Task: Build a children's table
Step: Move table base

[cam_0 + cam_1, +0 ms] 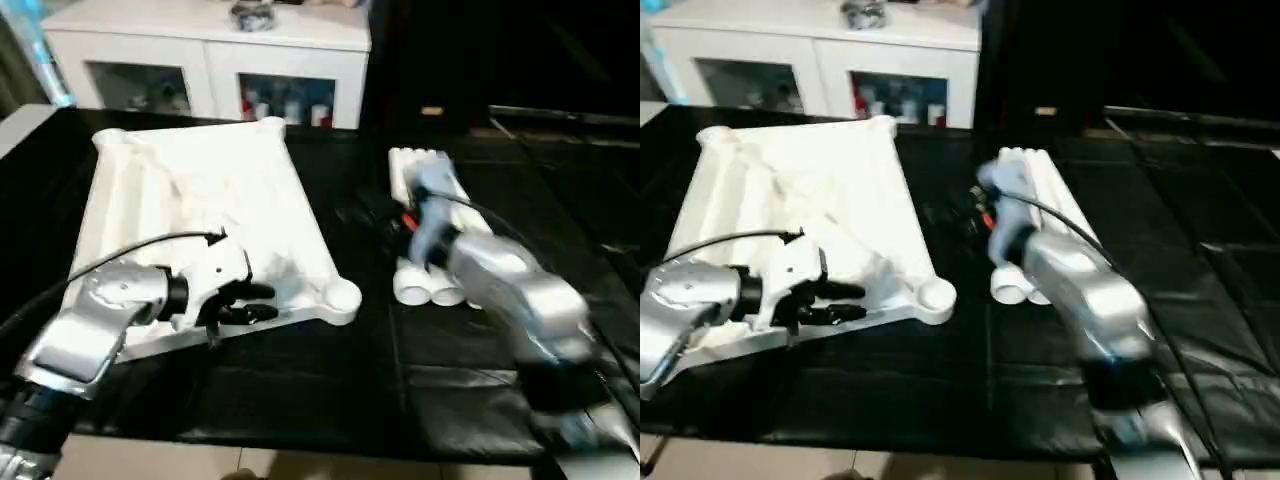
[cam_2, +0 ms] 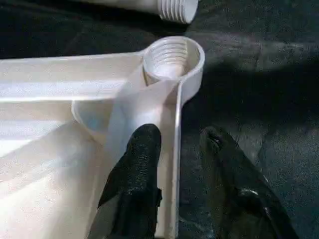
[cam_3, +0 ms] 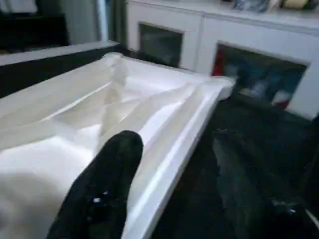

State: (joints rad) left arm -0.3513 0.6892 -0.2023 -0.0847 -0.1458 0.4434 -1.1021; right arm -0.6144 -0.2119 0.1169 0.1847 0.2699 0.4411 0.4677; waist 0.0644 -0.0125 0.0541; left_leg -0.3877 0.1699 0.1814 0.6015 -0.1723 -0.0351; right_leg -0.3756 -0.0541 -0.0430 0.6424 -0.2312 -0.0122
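The white table top (image 1: 200,200) lies underside up on the black mat, its ribs showing. My left gripper (image 1: 255,302) is at the top's near edge, close to the near right corner socket (image 2: 172,57). It is open and straddles the rim, one finger (image 2: 137,169) inside and the other on the mat side. Several white legs (image 1: 425,170) lie bundled to the right of the top. My right forearm reaches over them. My right gripper (image 1: 380,215) hangs open between the legs and the top's right edge (image 3: 169,149), with nothing in it.
A white cabinet (image 1: 210,50) with glass doors stands behind the mat. The black mat (image 1: 300,380) ends near the picture's bottom, where pale floor shows. One leg's threaded end (image 2: 174,7) lies just beyond the corner socket.
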